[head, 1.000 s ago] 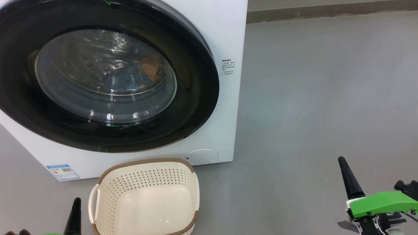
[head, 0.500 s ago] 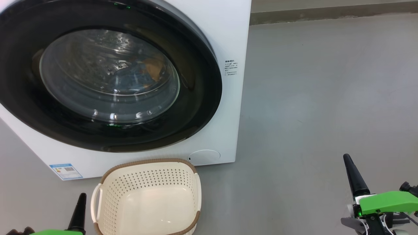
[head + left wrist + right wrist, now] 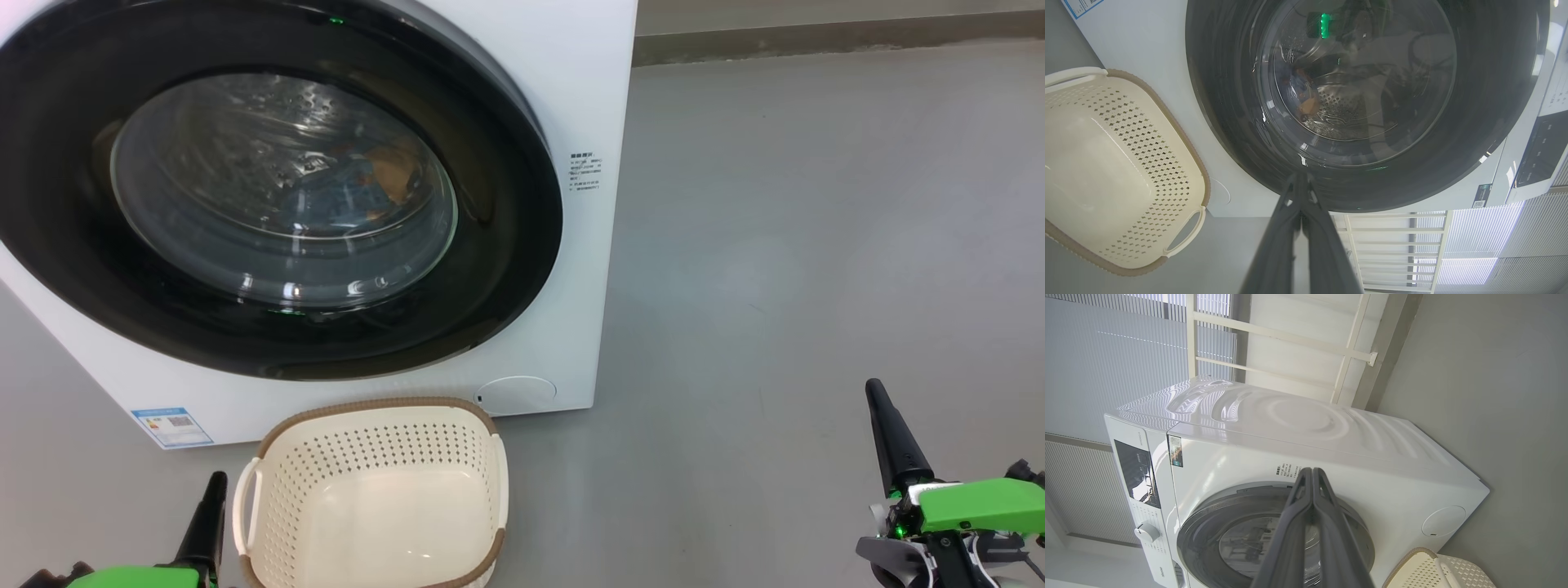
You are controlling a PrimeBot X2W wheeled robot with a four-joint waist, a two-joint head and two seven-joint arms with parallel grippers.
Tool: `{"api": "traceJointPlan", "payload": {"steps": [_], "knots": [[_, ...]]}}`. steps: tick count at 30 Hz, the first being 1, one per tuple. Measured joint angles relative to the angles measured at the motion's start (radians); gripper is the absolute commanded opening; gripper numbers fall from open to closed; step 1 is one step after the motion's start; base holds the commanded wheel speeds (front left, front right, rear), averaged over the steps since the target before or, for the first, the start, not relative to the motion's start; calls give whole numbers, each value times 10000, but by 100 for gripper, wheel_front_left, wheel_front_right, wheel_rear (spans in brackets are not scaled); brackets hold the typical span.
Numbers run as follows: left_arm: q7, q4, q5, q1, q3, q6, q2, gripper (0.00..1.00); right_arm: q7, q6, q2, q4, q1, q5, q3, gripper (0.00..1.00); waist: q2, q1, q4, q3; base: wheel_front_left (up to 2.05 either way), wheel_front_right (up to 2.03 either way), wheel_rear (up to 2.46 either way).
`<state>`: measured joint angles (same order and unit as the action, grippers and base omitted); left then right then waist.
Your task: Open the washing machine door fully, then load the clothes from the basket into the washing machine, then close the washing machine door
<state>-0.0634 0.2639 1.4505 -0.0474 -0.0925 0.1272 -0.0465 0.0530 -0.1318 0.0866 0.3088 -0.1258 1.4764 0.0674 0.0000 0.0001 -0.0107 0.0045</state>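
left pincer (image 3: 1299,179) pressed fully closed, gripping nothing, low before the washing machine (image 3: 588,98), just beside the basket (image 3: 371,403). right pincer (image 3: 1311,471) likewise closed and empty, well off the washing machine's front corner. basket at the washing machine's foot holds nothing. clothes (image 3: 359,184) lie inside the washing machine, behind the shut washing machine door (image 3: 510,245). judgement: work looks complete, so both arms are parked clear.

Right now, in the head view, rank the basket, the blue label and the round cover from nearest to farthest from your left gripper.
From the left gripper:
1. basket, right beside it.
2. blue label, ahead on the washing machine, lower left corner.
3. round cover, low on the front's right.
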Motion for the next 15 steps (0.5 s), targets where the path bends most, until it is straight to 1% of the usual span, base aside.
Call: {"api": "traceJointPlan", "payload": {"steps": [15], "knots": [[-437,12,1423,-198,59,0,65,0,357,25,-236,-240,198,1275,431,0,0,0,104,-45,0,0,0]]}}
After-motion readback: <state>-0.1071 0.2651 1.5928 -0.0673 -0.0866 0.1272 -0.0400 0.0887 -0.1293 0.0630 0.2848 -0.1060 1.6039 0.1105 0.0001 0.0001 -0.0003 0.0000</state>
